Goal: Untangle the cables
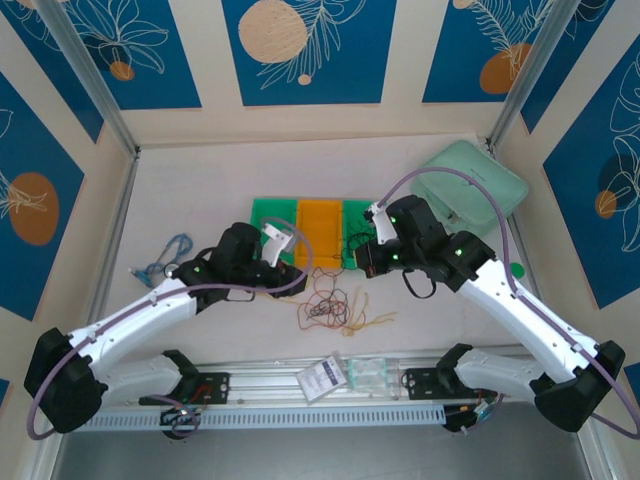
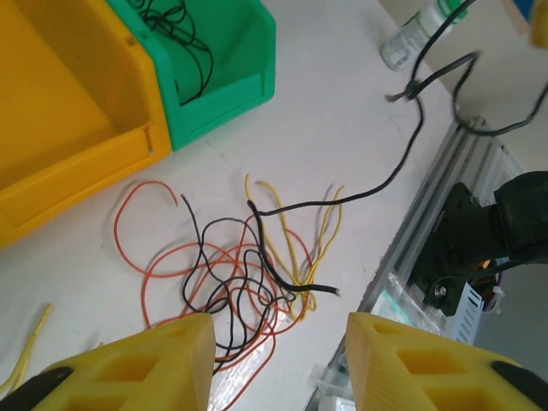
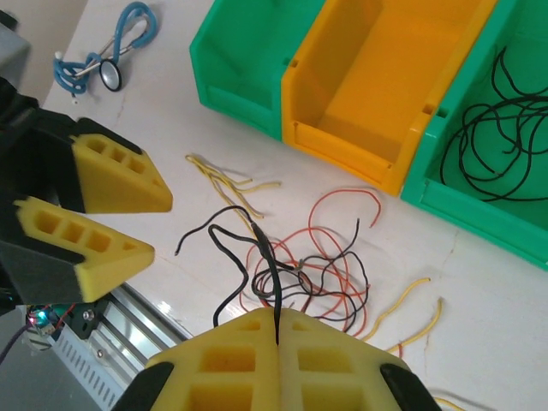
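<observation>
The cables (image 1: 325, 305) lie in a loose tangle of red, black and pale yellow wires on the white table, in front of the bins. My right gripper (image 3: 276, 318) is shut on one black wire (image 3: 267, 261), which rises out of the tangle (image 3: 308, 274) into the closed pads. In the left wrist view that black wire (image 2: 377, 184) runs slack up and to the right. My left gripper (image 2: 278, 336) hangs open just above the tangle (image 2: 231, 282), its fingers (image 3: 107, 180) apart and holding nothing. Loose yellow wires (image 3: 227, 181) lie beside the pile.
Three bins stand behind the tangle: a green bin (image 1: 272, 215), an orange bin (image 1: 320, 225) and a green bin (image 3: 428, 184) holding several black wires (image 3: 488, 128). A blue cord with a metal disc (image 3: 103, 64) lies far left. An aluminium rail (image 1: 320, 390) runs along the near edge.
</observation>
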